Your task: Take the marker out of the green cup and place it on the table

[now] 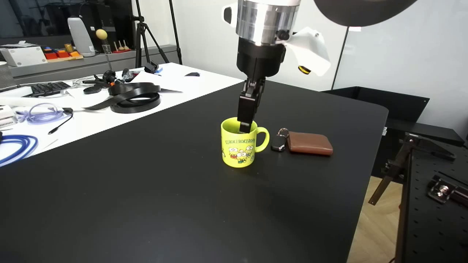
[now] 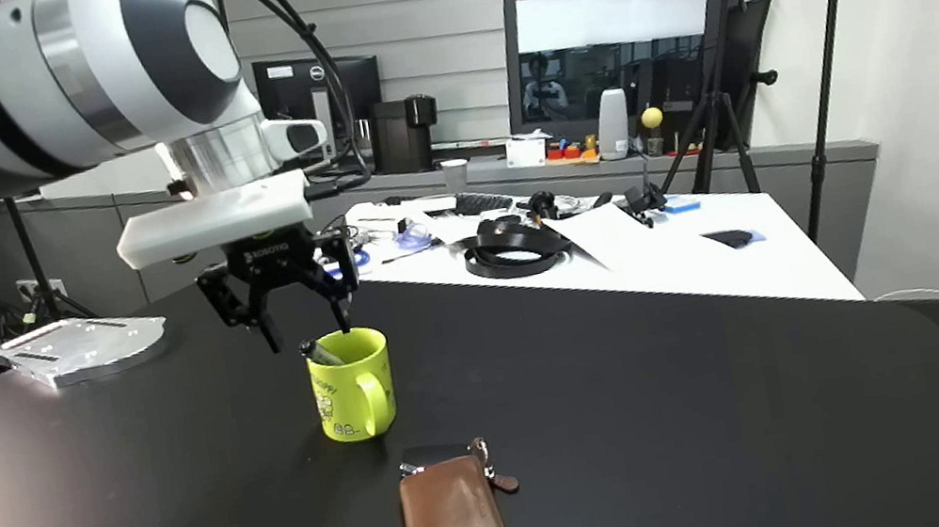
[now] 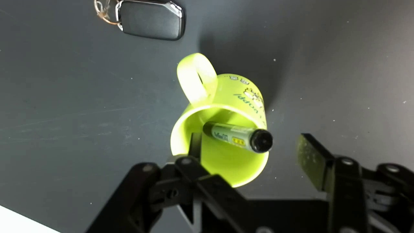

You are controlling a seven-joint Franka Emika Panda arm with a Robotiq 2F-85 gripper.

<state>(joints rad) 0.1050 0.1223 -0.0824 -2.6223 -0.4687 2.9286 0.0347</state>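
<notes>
The green cup stands upright on the black table [image 1: 146, 201]; it shows in both exterior views [image 1: 237, 151] [image 2: 350, 403] and in the wrist view [image 3: 237, 94]. The marker leans inside it, its black end poking over the rim, in the wrist view [image 3: 231, 134] and an exterior view [image 2: 325, 354]. My gripper [image 3: 249, 137] is open and empty around the level of the cup's mouth. In the wrist view one finger overlaps the cup's opening and the other lies outside the rim, with the marker between them, untouched. It also shows in both exterior views [image 2: 309, 338] [image 1: 245, 127].
A brown pouch [image 1: 310, 143] with a black key fob [image 1: 278, 142] lies near the cup's handle side. A white desk [image 1: 197, 82] with cables and black tape rolls [image 2: 514, 246] adjoins the table. A flat metal plate [image 2: 83, 345] lies at the table's far edge.
</notes>
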